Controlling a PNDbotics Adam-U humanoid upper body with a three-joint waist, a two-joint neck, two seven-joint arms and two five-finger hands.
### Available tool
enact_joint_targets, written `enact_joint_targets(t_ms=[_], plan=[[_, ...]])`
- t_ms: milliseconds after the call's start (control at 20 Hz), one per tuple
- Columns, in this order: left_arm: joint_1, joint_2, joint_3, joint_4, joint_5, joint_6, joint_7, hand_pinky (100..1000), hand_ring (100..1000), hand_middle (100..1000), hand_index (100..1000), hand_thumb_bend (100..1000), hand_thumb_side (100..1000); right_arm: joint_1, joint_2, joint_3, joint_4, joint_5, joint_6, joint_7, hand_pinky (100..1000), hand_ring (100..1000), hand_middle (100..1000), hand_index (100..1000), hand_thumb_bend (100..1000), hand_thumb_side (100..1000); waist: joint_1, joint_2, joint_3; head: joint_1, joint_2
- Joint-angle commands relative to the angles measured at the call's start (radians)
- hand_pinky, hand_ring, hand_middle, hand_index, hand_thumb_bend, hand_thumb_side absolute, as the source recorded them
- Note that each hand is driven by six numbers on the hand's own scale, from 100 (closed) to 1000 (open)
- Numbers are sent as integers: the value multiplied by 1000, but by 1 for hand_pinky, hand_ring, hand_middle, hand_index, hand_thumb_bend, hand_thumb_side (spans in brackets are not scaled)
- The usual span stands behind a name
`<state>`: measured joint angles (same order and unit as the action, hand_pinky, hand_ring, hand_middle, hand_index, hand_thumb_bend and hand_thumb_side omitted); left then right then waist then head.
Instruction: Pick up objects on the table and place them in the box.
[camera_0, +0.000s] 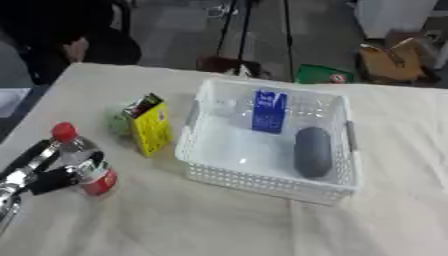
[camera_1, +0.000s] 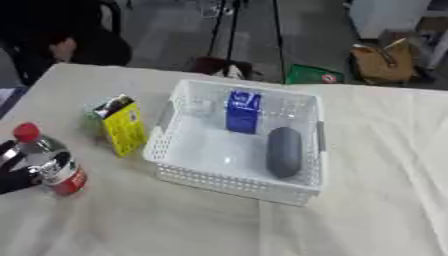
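Bottle (camera_0: 84, 164) left of carton (camera_0: 150, 126) (basket (camera_0: 203, 172) right).

No text can be read anywhere. The bottle (camera_0: 83, 162) has a red band of label, but any print on it is blurred. The yellow carton (camera_0: 150, 125) shows dark and coloured marks near its top that cannot be made out. The blue pack (camera_0: 269, 111) in the box (camera_0: 262, 182) bears pale marks, too smeared to read. Beyond the table (camera_0: 219, 225), a green thing (camera_0: 324, 75) on the floor carries a small round red-and-white sign, its content unclear.
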<state>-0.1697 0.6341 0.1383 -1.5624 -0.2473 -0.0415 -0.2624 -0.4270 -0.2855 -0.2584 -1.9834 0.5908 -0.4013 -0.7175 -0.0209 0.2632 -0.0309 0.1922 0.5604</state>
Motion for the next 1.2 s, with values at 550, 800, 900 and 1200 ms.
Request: enact_joint_targets(t_ms=[550, 800, 900, 1200], plan=[[-38, 44, 1, -53, 26, 3, 1, 822, 715, 681, 641, 100, 599, -12, -14, -3, -17, 9, -4, -17, 805, 783, 646, 823, 100, 1000, 9, -21, 0, -8, -1], [-61, 68, -3, -78, 26, 6, -1, 812, 715, 680, 643, 100, 602, -9, -16, -3, -17, 9, -4, -18, 805, 782, 646, 824, 100, 1000, 11, -26, 3, -13, 10], [-82, 92, -7, -97, 25, 3, -6, 803, 713, 679, 643, 100, 602, -6, -18, -3, -17, 9, -4, -18, 805, 782, 646, 824, 100, 1000, 13, -31, 7, -14, 20], [-135, 145, -19, -164, 53, 18, 0, 791, 710, 674, 644, 113, 588, 2, -23, -2, -17, 10, -2, -18, 805, 782, 646, 824, 100, 1000, 19, -45, 14, -24, 42]])
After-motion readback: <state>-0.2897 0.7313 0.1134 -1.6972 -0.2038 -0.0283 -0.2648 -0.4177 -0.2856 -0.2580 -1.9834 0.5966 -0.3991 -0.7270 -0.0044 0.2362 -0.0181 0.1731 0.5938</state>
